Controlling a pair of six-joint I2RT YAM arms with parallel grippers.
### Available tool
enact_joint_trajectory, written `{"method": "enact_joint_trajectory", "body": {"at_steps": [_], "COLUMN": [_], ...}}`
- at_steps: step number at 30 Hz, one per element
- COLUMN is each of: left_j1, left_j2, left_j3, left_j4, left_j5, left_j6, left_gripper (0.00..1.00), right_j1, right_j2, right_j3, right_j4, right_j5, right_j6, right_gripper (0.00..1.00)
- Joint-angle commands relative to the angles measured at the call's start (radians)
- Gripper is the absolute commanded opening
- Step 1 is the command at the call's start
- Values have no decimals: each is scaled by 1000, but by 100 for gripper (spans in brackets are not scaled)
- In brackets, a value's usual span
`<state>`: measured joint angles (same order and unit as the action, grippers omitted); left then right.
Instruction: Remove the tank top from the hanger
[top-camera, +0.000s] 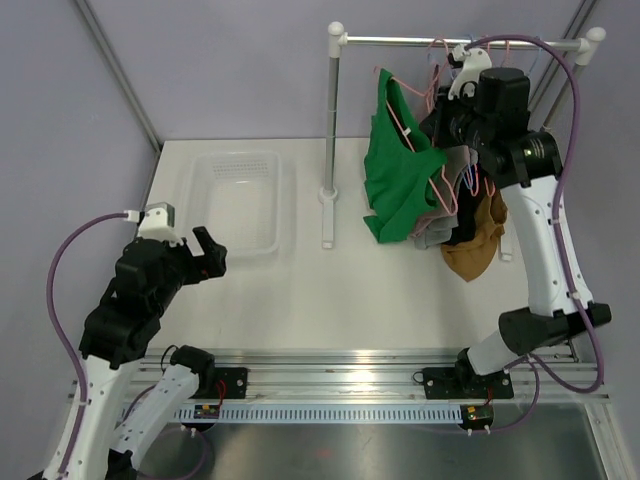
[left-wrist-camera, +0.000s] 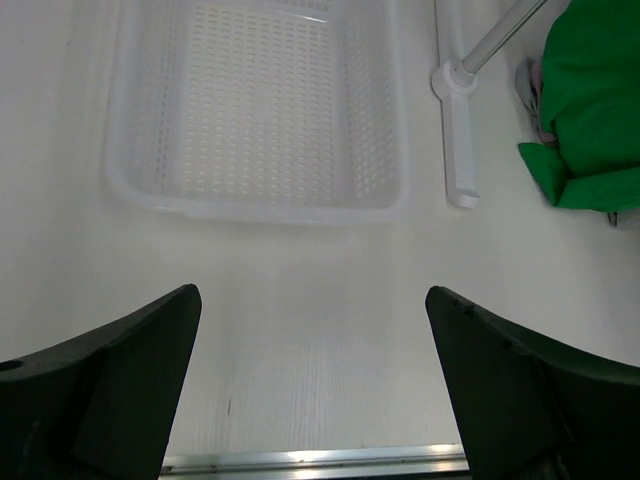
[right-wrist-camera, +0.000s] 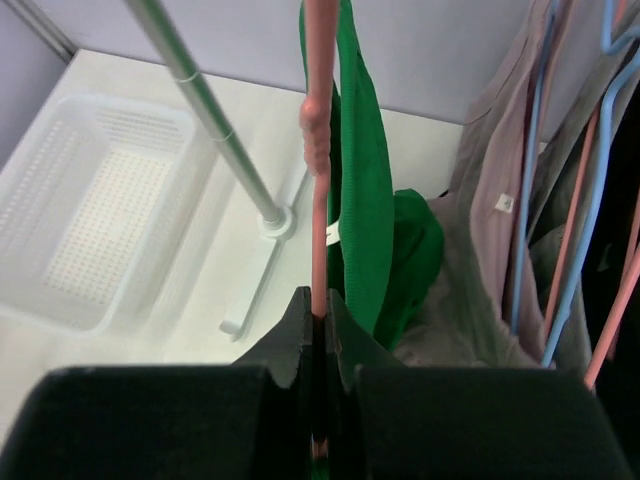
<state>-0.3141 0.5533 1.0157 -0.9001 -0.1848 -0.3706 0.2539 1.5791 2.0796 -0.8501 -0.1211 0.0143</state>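
Note:
A green tank top (top-camera: 398, 165) hangs on a pink hanger (top-camera: 418, 140) at the left end of the garment rail (top-camera: 440, 41). My right gripper (top-camera: 447, 130) is shut on the pink hanger; in the right wrist view the jaws (right-wrist-camera: 318, 315) pinch the pink hanger bar (right-wrist-camera: 318, 200) with the green tank top (right-wrist-camera: 368, 200) draped beside it. My left gripper (top-camera: 203, 252) is open and empty, high over the table near the basket. In the left wrist view its fingers (left-wrist-camera: 120, 380) stand wide apart, and a corner of the tank top (left-wrist-camera: 590, 110) shows at the top right.
A white perforated basket (top-camera: 238, 200) sits at the back left, also in the left wrist view (left-wrist-camera: 255, 205). The rack's upright pole and foot (top-camera: 330, 195) stand mid-table. Grey, black and brown garments (top-camera: 478, 235) hang on other hangers to the right of the green top.

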Motion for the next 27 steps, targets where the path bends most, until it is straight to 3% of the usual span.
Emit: {"method": "enact_joint_trajectory", "body": {"at_steps": [1,6,9,19,24,27], "left_j1": [1,-75,-175,-678,-763,-783], "left_j2": [107,212,304,626,744,781], "left_j3": [60,144,224,543,616,604], "left_j4": [133,231,277,474,556,613], "left_j5": [116,143,116,-54,-137,-176], "left_j6": [-31,-85,-99,90,146,167], "left_gripper": [99,99,99,99,98,91], "right_j1": [22,30,31,30,30,30], "right_j2": [-157,-339,-427,-659,-705,-722], "right_j3": [-90,-239,-283,-398,-379,-375], "right_j4": [56,-3,-70,-224,-242,-253], "right_j5": [-57,-178,-274,-400,-463,-483], "right_j6": [55,87,98,92,110,121], "right_gripper": [0,0,0,0,0,0]}}
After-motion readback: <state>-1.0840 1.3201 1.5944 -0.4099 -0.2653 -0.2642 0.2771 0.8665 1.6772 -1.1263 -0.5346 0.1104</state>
